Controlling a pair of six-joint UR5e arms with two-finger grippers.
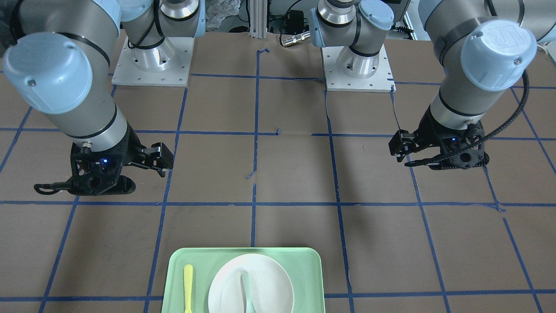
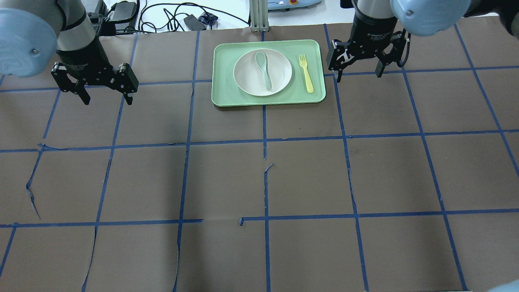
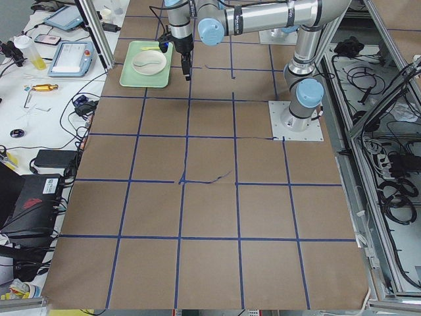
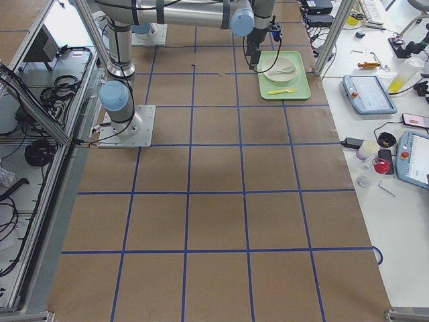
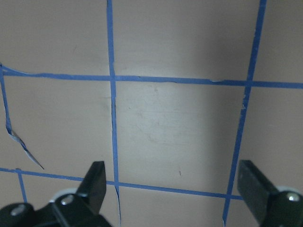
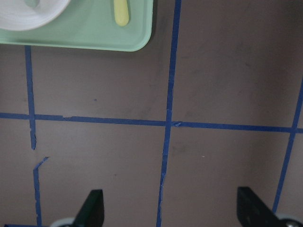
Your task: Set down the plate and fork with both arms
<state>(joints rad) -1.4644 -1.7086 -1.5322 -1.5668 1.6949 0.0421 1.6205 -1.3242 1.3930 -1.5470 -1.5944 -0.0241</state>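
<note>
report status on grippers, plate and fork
Open and empty: left gripper over table, right gripper beside tray. On tray: plate, fork. In the way: spoon lying in plate.

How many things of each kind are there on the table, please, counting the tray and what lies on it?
Mint-green tray: 1
White plate: 1
Grey-green spoon: 1
Yellow fork: 1
Total: 4
</note>
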